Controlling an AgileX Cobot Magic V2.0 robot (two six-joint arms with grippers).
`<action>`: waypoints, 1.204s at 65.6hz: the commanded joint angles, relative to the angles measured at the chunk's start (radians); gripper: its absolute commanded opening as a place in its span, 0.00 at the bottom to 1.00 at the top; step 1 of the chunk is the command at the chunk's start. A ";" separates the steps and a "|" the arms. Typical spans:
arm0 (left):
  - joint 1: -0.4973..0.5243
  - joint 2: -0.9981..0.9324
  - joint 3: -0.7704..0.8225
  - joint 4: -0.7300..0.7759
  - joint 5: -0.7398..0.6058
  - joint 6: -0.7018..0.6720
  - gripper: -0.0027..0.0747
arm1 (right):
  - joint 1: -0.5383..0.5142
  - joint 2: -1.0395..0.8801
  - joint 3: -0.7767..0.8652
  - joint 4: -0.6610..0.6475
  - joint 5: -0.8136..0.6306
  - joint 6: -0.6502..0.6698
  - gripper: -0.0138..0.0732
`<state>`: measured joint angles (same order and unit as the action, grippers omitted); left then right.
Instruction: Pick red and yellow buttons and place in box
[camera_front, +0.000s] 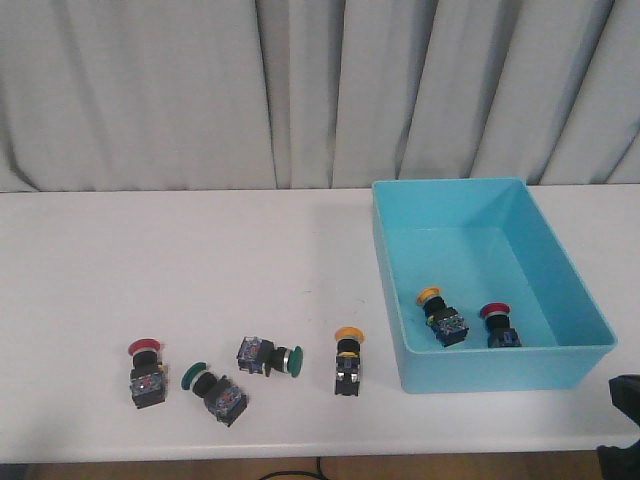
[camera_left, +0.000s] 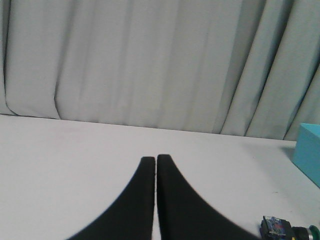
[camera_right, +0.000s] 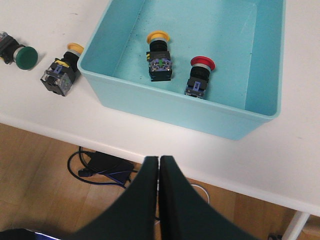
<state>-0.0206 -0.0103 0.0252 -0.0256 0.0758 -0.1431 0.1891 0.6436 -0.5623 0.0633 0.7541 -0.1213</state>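
The light-blue box (camera_front: 590, 320) stands on the right of the table and holds a yellow button (camera_front: 440, 313) and a red button (camera_front: 497, 324); the right wrist view shows the box (camera_right: 165, 107) with that yellow button (camera_right: 158, 55) and red button (camera_right: 199, 75). Left of the box, another yellow button (camera_front: 348, 360) lies on the table, yellow button (camera_right: 62, 70) in the right wrist view. A red button (camera_front: 146, 370) sits at front left. My right gripper (camera_right: 159, 159) is shut and empty, beyond the table's front edge. My left gripper (camera_left: 156, 159) is shut and empty over bare table.
Two green-capped switches (camera_front: 215, 388) (camera_front: 270, 356) lie between the red and yellow buttons on the table; one green cap (camera_right: 24, 56) shows in the right wrist view. Cables (camera_right: 100, 167) lie on the wooden floor. A grey curtain (camera_front: 300, 90) hangs behind the table.
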 joint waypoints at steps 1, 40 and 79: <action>0.001 -0.019 0.029 -0.009 -0.069 0.000 0.02 | -0.004 0.000 -0.024 -0.002 -0.055 -0.005 0.15; 0.001 -0.019 0.029 -0.089 -0.063 0.129 0.02 | -0.004 0.000 -0.024 -0.002 -0.055 -0.005 0.15; 0.001 -0.016 0.027 -0.089 -0.063 0.126 0.02 | -0.004 0.000 -0.024 -0.002 -0.055 -0.005 0.15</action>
<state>-0.0206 -0.0103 0.0252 -0.1029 0.0825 -0.0156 0.1891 0.6436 -0.5623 0.0633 0.7541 -0.1213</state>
